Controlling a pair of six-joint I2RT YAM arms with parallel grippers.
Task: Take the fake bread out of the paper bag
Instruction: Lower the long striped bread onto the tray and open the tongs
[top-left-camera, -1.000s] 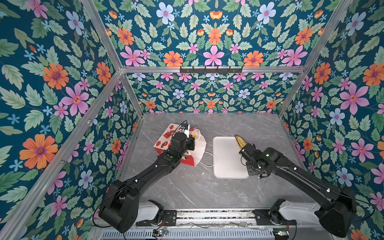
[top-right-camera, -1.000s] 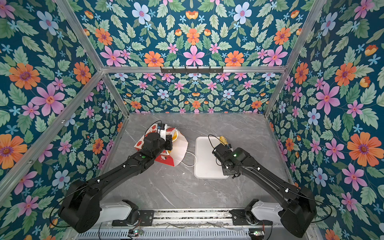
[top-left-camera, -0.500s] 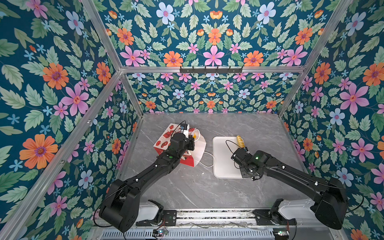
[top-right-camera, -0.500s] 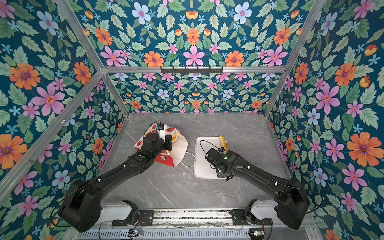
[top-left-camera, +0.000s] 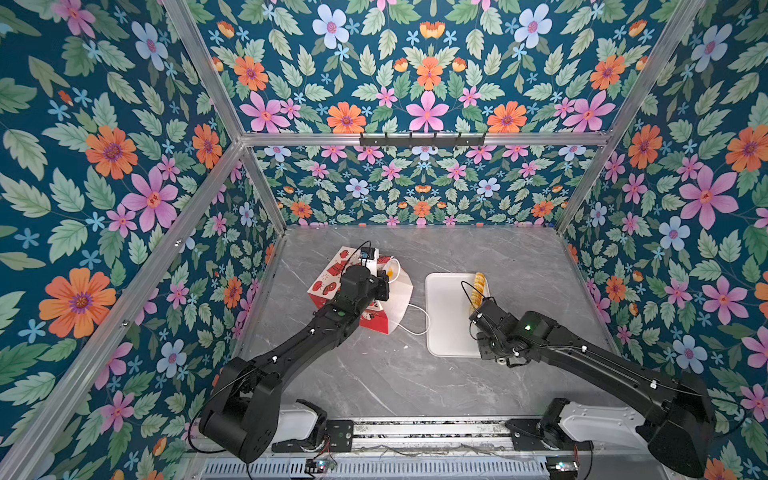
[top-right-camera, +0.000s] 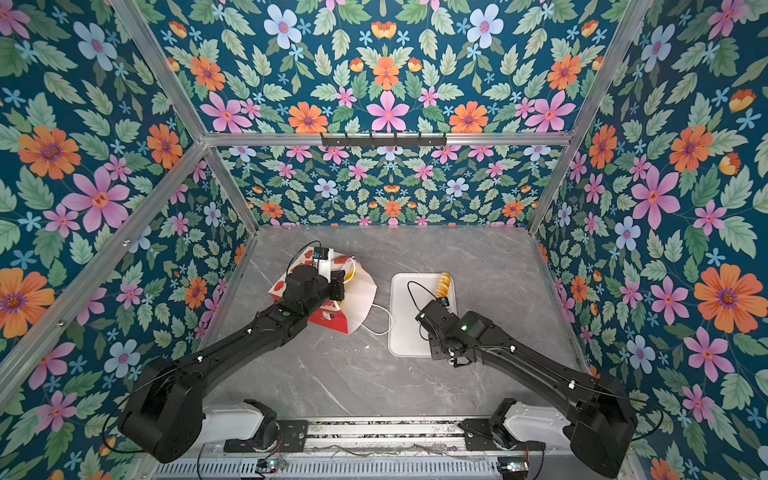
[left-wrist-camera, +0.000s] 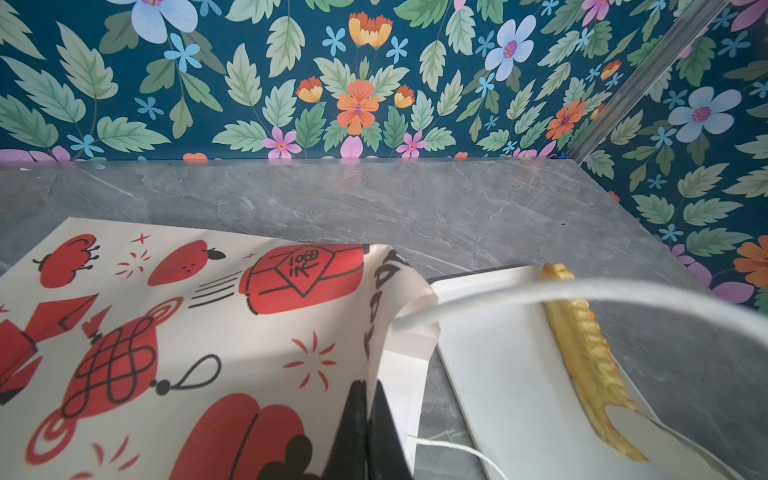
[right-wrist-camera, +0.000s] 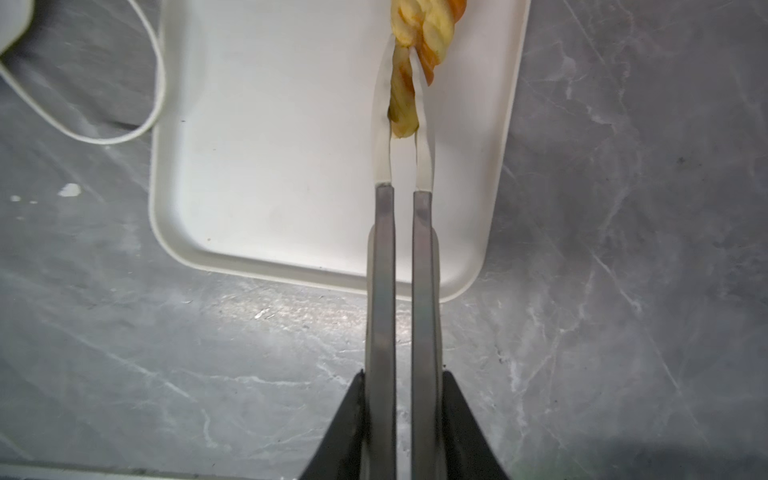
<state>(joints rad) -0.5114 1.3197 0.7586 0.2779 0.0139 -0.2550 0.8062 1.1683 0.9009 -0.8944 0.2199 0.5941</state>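
The paper bag (top-left-camera: 328, 282) (top-right-camera: 361, 299) lies tipped on the table left of centre, its mouth toward the tray. My left gripper (left-wrist-camera: 368, 384) is shut on the bag's upper rim (left-wrist-camera: 187, 311) and holds the mouth open. A bit of yellow fake bread (top-left-camera: 390, 272) shows inside the mouth. A twisted golden loaf (top-left-camera: 478, 286) (top-right-camera: 444, 284) (left-wrist-camera: 582, 332) lies along the tray's far right side. My right gripper (right-wrist-camera: 402, 62) (top-left-camera: 473, 306) has its long white-tipped fingers (right-wrist-camera: 382, 124) closed around the loaf's near end (right-wrist-camera: 419, 29).
The flat white tray (top-left-camera: 444, 316) (top-right-camera: 405, 324) (right-wrist-camera: 270, 166) sits right of the bag on the grey marble table. A white cord handle (top-left-camera: 415, 328) loops from the bag to the tray's left edge. Flowered walls enclose three sides.
My right arm swung in toward the tray and lowered the loaf from a raised, tilted pose to lying flat on the tray. The left arm and bag have not moved.
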